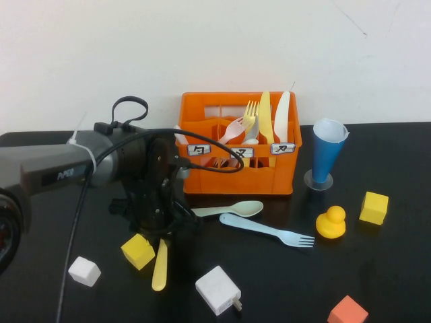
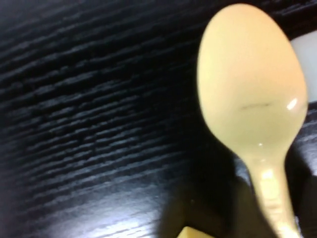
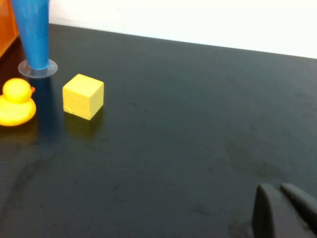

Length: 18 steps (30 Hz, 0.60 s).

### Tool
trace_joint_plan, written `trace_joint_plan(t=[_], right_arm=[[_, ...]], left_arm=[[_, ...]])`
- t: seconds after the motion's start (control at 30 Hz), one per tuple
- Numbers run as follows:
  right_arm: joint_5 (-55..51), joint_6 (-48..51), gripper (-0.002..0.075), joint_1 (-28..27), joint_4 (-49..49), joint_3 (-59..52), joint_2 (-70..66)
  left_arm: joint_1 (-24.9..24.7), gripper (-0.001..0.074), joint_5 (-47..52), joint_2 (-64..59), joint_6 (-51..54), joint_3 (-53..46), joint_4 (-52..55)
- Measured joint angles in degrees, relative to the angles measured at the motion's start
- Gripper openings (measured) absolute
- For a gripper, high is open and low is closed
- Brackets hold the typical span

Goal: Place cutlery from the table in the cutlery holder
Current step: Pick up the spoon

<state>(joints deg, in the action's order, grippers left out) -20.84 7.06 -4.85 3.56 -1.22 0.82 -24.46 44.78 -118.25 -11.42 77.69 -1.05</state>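
My left gripper (image 1: 163,232) is down at the table in front of the orange cutlery holder (image 1: 236,178), closing on the handle of the pale yellow spoon (image 1: 159,266). In the left wrist view the spoon's bowl (image 2: 250,84) is at the upper right and its handle runs between my dark fingers (image 2: 213,198). The mint-green spoon (image 1: 232,209) and the light blue fork (image 1: 266,231) lie side by side in front of the holder. Several pieces stand in the holder. My right gripper (image 3: 280,198) is shut and empty over bare table, out of the high view.
A yellow cube (image 1: 138,251) touches the left gripper's side. A white cube (image 1: 84,271), a white charger (image 1: 217,290), an orange cube (image 1: 347,312), a yellow duck (image 1: 331,223), another yellow cube (image 1: 374,207) and a blue cone cup (image 1: 326,153) stand around.
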Motion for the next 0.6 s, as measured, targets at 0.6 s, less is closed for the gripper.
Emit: trace_joint_plan(t=[0.6], right_arm=[[0.0, 0.0, -0.0004, 0.0, 0.0, 0.0, 0.0]], left_arm=[[0.7, 0.0064, -20.1, 17.7, 1.1, -21.1, -4.7]])
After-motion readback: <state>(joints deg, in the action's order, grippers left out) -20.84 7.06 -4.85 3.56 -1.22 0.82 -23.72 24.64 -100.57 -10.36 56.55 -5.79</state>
